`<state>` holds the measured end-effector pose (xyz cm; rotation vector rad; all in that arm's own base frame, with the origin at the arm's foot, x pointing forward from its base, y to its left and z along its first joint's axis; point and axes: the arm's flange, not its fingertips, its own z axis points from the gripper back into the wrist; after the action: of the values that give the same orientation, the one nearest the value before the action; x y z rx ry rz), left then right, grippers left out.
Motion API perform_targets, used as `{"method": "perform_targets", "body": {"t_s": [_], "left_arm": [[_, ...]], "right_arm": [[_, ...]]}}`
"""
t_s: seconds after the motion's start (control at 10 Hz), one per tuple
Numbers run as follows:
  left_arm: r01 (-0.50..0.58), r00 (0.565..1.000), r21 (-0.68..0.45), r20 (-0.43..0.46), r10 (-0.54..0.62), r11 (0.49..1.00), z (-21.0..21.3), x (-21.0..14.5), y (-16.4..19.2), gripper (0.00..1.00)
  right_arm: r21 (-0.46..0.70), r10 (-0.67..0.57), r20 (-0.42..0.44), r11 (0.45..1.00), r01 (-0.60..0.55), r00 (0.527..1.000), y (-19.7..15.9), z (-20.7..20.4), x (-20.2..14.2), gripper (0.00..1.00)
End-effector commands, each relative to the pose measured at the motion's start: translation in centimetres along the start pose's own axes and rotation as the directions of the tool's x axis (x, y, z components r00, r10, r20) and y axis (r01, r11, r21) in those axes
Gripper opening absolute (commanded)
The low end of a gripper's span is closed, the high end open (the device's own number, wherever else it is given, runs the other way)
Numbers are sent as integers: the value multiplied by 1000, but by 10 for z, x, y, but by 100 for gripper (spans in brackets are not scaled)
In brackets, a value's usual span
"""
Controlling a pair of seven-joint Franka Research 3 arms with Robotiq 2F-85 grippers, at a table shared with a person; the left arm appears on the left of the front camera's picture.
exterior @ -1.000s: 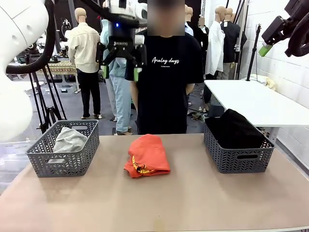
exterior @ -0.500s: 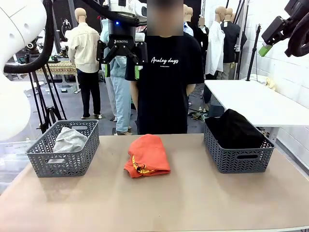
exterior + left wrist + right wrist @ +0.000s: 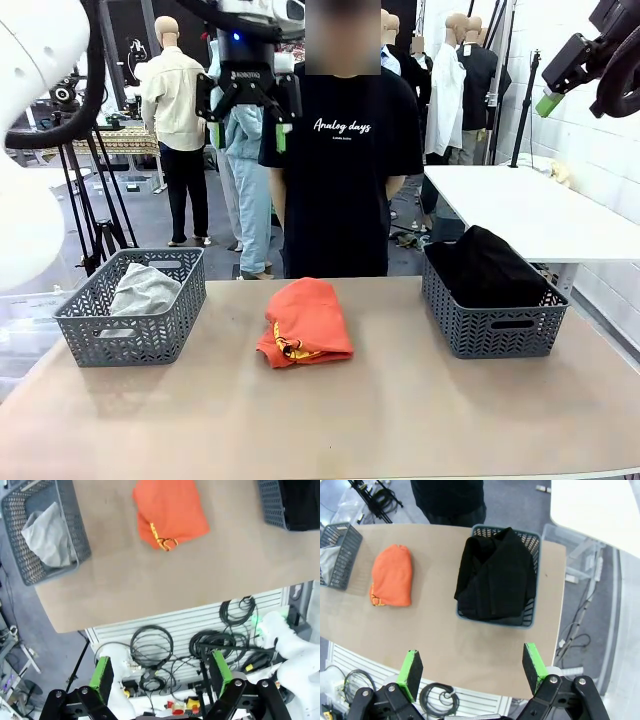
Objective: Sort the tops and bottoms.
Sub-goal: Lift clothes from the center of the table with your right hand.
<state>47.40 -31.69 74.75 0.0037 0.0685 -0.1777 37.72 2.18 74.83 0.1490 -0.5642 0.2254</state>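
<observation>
The orange top (image 3: 305, 321) lies folded in the middle of the surface (image 3: 400, 420). The grey top (image 3: 145, 290) sits in the left basket (image 3: 130, 335). From above, the black bottoms (image 3: 495, 575) fill the right basket (image 3: 532, 540). The left gripper (image 3: 247, 105) and right gripper (image 3: 472, 672) are both wide and empty

Bright, even overhead light; soft shadows beneath the baskets (image 3: 130, 335) and the orange-red top (image 3: 305, 322); front view sharp; wrist views bend toward their edges.
</observation>
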Motion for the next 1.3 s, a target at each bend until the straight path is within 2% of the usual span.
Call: {"method": "perform_targets", "body": {"t_s": [0.0,0.1,0.2,0.5,0.9,1.1,1.2], "left_arm": [[12,990,-52,138,-4,999,-41,-64,63,100],[16,989,-70,146,-6,997,-50,-84,80,100],[-23,989,-79,143,34,997,-59,-100,97,100],[-137,986,-30,92,139,990,-98,-125,128,100],[-202,951,7,240,194,979,-111,-130,141,100],[-275,909,11,330,256,961,-94,-132,154,100],[-197,960,17,204,190,980,-70,-99,132,100]], "right_arm": [[-4,9,4,1000,-9,1000,-1,-1,0,100],[-4,9,4,1000,-9,1000,-1,-1,0,100],[-4,9,4,1000,-9,1000,-1,-1,0,100],[-4,9,4,1000,-9,1000,-1,-1,0,100],[-4,9,4,1000,-9,1000,-1,-1,0,100],[-4,9,4,1000,-9,1000,-1,-1,0,100],[-4,9,4,1000,-9,1000,-1,-1,0,100]]}}
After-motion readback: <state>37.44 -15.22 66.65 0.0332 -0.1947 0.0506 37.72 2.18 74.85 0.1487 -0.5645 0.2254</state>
